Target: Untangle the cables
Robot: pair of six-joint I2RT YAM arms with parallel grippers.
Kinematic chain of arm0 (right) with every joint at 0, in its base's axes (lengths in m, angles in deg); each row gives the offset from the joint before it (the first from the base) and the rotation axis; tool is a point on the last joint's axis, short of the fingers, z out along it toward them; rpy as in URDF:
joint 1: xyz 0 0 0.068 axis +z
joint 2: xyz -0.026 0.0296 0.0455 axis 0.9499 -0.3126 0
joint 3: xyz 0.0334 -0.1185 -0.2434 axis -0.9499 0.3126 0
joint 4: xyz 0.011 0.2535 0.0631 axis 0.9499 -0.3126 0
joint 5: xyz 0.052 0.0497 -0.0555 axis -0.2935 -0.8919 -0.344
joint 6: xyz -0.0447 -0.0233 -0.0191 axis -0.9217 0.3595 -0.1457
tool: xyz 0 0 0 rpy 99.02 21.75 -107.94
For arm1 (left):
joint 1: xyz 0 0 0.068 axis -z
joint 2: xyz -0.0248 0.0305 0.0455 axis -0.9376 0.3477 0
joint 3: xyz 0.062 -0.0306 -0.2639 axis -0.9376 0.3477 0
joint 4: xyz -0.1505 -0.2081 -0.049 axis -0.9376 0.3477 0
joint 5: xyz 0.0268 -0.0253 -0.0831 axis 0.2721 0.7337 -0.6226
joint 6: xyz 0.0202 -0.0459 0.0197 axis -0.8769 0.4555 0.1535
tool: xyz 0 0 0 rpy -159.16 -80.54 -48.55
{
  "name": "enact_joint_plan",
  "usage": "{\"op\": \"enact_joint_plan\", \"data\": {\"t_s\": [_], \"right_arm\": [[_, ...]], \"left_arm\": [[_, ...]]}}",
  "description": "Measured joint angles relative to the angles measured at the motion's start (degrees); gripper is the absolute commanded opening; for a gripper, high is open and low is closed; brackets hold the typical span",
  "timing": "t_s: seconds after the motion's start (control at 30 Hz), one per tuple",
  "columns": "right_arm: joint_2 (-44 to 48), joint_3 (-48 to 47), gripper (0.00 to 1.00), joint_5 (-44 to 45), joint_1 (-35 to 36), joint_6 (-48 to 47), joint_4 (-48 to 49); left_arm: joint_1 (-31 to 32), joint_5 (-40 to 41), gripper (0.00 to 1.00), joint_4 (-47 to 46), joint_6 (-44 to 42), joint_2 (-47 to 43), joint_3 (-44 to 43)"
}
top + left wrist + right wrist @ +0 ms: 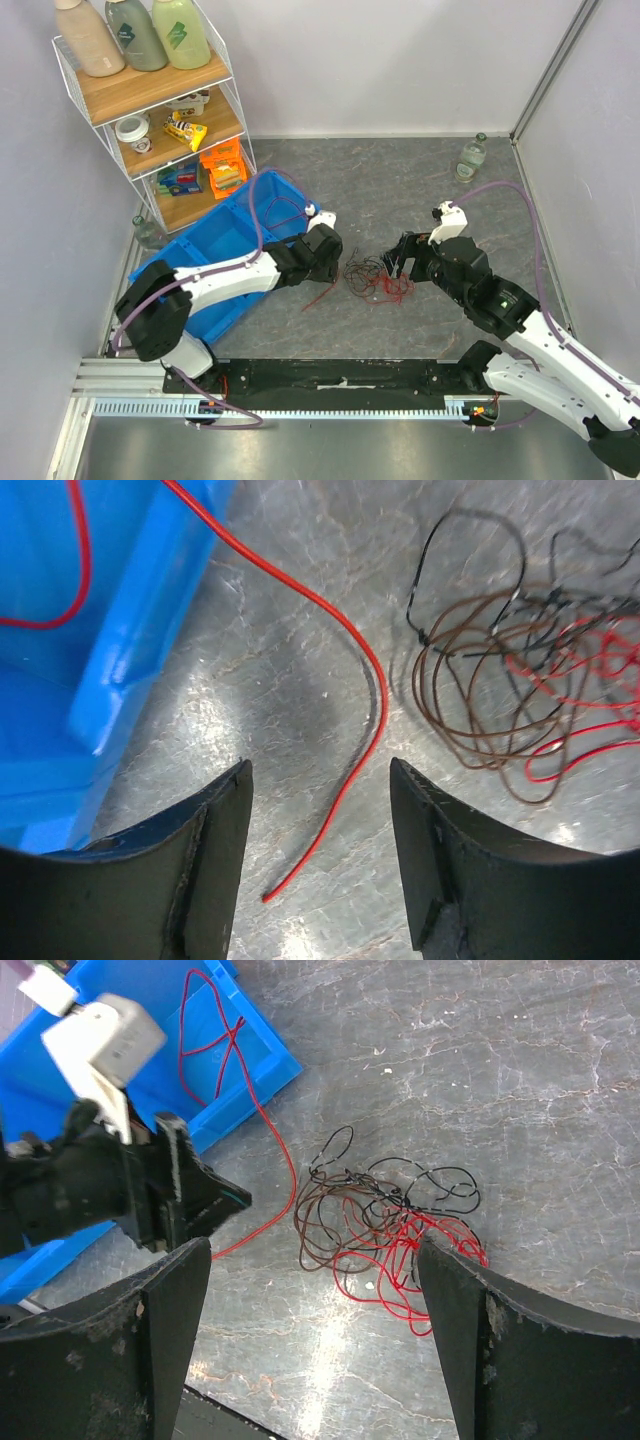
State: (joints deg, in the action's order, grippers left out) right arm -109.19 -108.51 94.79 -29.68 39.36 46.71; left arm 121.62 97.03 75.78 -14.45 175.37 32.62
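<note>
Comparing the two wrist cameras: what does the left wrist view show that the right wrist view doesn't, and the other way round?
Only left wrist: the loose red cable's free end clearly, lying on the table between the left gripper's open jaws. Only right wrist: that gripper from outside, the right gripper's own fingers, and the whole tangle, uncropped. Both: the blue bin, the red cable trailing out of it, and the brown, black and red tangle.

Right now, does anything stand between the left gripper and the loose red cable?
Nothing visible does. The free end of the red cable lies between the spread fingers of the left gripper; the blue bin and the tangled bunch sit off to either side.
</note>
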Motion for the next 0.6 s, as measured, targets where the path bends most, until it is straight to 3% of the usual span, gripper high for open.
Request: {"op": "enact_joint_plan", "data": {"t_s": [0.2,0.47,0.6], "right_arm": [[0.76,0.83,0.91,-0.39,0.00,0.24,0.00],[1.51,1.36,0.91,-0.35,0.00,0.39,-0.13],[0.66,1.33,0.91,-0.33,0.00,0.17,-0.28]], "left_arm": [[0.81,-3.91,0.71,-4.94,-3.87,5.33,1.64],[0.94,-4.11,0.49,-9.84,-3.61,10.34,0.48],[0.76,-1.25,0.45,-9.77,-0.11,14.16,-2.40]]}}
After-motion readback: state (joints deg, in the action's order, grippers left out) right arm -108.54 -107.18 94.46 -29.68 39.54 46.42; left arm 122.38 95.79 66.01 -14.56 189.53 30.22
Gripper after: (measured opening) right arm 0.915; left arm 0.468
